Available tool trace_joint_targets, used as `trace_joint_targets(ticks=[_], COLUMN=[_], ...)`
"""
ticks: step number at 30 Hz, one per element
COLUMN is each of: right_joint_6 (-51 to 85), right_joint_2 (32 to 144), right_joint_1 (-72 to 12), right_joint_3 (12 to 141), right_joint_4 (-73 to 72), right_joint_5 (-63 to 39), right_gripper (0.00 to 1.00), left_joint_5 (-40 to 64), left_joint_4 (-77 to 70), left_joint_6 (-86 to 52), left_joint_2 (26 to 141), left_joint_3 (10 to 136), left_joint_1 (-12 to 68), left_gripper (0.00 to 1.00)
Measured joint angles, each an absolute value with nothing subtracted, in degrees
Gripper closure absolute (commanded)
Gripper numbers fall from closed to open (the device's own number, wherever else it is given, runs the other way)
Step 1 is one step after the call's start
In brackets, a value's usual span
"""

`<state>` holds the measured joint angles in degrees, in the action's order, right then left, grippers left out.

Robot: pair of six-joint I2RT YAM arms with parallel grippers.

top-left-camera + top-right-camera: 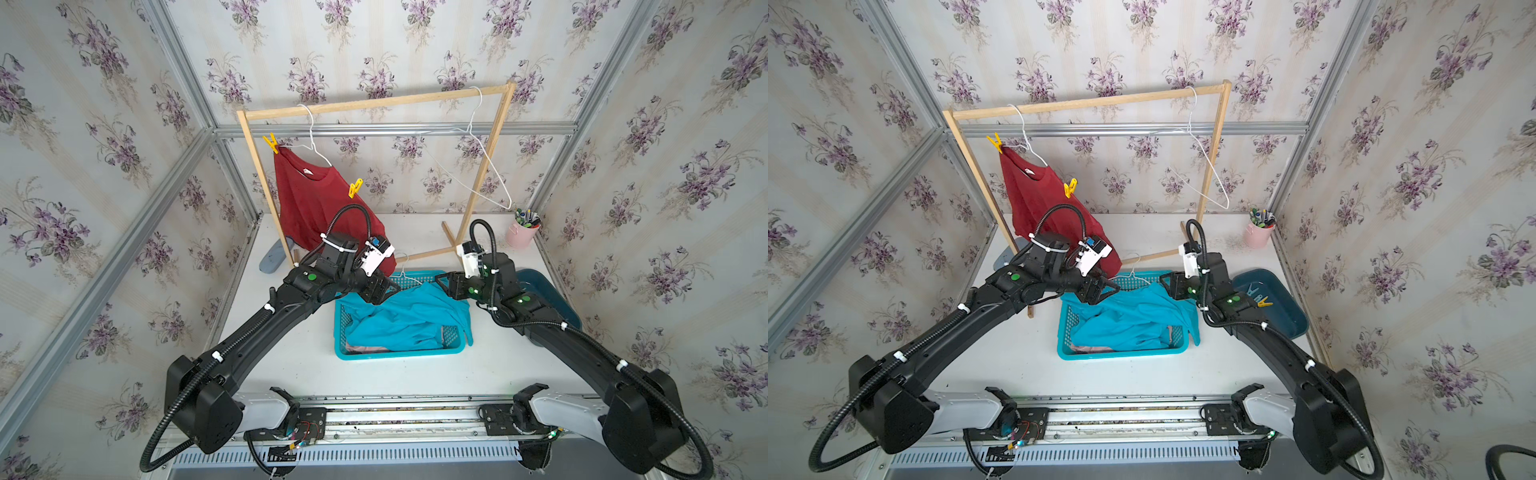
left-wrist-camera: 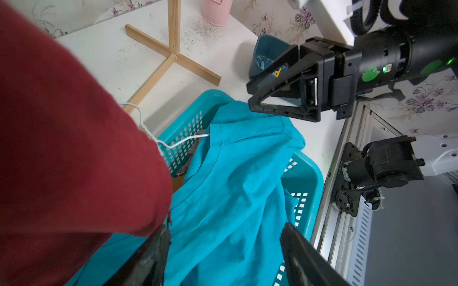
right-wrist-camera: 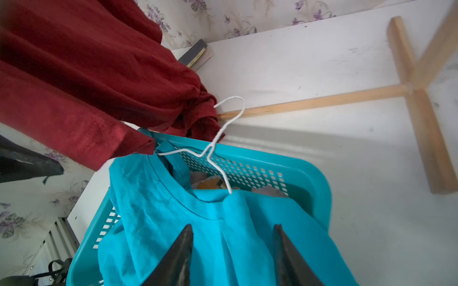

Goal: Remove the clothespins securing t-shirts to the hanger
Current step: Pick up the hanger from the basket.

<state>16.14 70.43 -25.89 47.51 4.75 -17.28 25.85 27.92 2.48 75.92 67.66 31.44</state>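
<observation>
Here, on the white table [image 1: 291, 365], the dark red t-shirt [image 1: 316, 203] hangs from a white wire hanger [image 1: 314, 141] on the wooden rack [image 1: 374, 102]. It is pinned at both shoulders, by the upper yellow clothespin [image 1: 271, 143] near the rack's post and the lower yellow clothespin [image 1: 355, 188]. The turquoise t-shirt [image 1: 407, 316] lies crumpled in the teal basket [image 1: 399, 354], with a second hanger [image 3: 218, 148] emerging from its neck. A strip of the pink t-shirt [image 1: 1092, 347] shows beneath it. The left gripper [image 2: 226, 224] hovers over the basket beside the red hem, fingers spread and holding nothing. The right gripper [image 3: 233, 226] faces it above the turquoise cloth, jaws likewise apart and empty. Loose clothespins [image 1: 1260, 300], yellow and light blue, lie in the dark blue tub [image 1: 1287, 320] beside the right arm.
</observation>
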Motion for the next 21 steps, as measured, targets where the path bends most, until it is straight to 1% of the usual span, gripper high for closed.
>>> trace_joint_targets(ticks=[4, 10, 15, 21], right_joint_6=[8.88, 1.21, -2.68, -5.45], right_joint_2=[77.78, 86.26, 90.94, 95.59], right_joint_1=[-28.12, -28.16, -28.23, -28.23], right_joint_3=[55.00, 62.54, 64.97, 68.86], right_joint_4=[8.71, 16.10, 20.69, 23.16], right_joint_5=[-18.28, -20.88, -22.52, -23.03], right_gripper=[0.49, 0.47, 0.54, 0.57], left_joint_5=[25.45, 25.19, 25.10, 24.97], left_joint_4=[27.90, 27.88, 27.92, 27.94], left_joint_6=[2.02, 0.99, 0.58, 0.16], left_joint_2=[75.90, 75.96, 76.42, 77.17], left_joint_3=[67.35, 67.02, 66.67, 66.72], left_joint_1=[31.99, 32.34, 32.58, 32.77], left_gripper=[0.27, 0.27, 0.27, 0.27])
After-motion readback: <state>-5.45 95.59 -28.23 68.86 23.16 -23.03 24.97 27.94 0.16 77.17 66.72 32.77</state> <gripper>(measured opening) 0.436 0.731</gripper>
